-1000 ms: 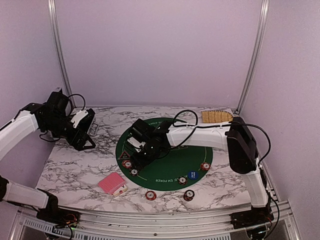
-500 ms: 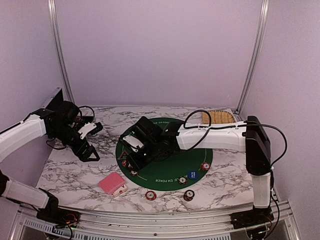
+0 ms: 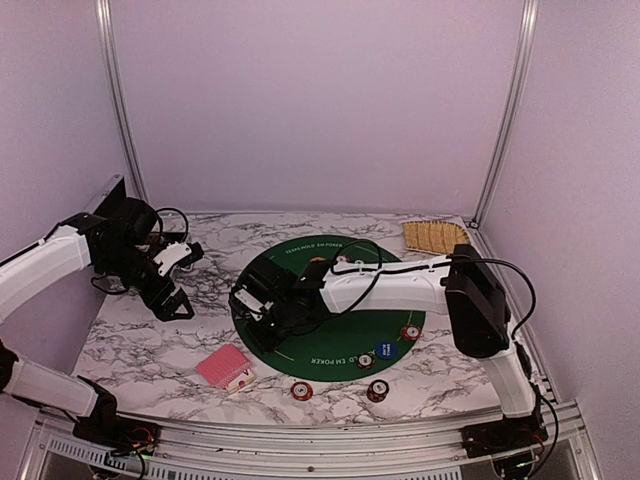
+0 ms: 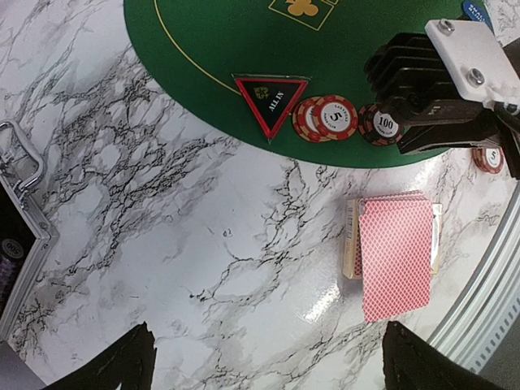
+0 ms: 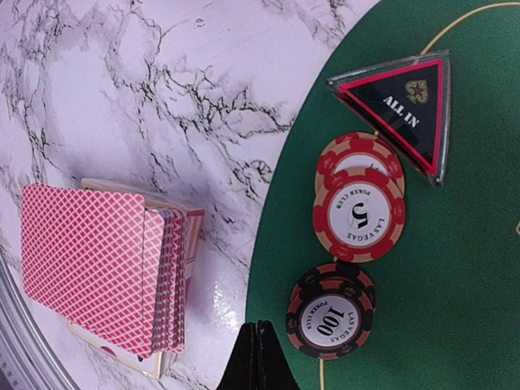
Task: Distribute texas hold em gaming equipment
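Marble desk, near edge, left half: red-backed card deck (image 5: 106,276) fanned, thin and slippery, best pinched across its long edges. Right gripper (image 5: 260,357) clenched empty near stiff 100-chip stack (image 5: 329,321); left gripper (image 4: 268,363) spread wide, empty

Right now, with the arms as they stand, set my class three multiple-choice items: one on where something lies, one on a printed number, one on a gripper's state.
1. Where does the card deck lie?
A on the floor
B on the marble table, off the green mat
C in a drawer

2. What number is on the dark chip stack?
A 5
B 25
C 100

3. How is the left gripper?
A open and empty
B shut on a card
C shut on a chip

Answers:
1 B: the deck rests on marble just outside the mat's edge.
2 C: "100" is printed on its top chip.
3 A: its fingers stand wide apart with nothing between them.
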{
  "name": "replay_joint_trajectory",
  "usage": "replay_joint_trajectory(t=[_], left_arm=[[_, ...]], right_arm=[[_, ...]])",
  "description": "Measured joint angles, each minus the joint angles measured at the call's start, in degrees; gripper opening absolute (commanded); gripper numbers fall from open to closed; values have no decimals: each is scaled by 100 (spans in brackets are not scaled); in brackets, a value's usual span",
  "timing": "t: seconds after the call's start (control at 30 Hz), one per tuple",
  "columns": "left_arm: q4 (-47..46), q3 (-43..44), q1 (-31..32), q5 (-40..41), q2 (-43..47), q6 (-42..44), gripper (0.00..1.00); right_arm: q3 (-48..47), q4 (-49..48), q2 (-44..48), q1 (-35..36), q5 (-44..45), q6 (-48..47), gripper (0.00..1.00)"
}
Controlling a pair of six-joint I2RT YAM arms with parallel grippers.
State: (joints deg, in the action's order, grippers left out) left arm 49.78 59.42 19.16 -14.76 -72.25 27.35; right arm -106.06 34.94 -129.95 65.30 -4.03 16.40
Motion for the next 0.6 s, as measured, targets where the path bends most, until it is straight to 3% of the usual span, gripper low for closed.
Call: replay_joint_trajectory(t=[0.6], left_arm=[[79,63,0,245,2,116,99]], right_arm=[[-22,9,-254,94,-85,-11,0]])
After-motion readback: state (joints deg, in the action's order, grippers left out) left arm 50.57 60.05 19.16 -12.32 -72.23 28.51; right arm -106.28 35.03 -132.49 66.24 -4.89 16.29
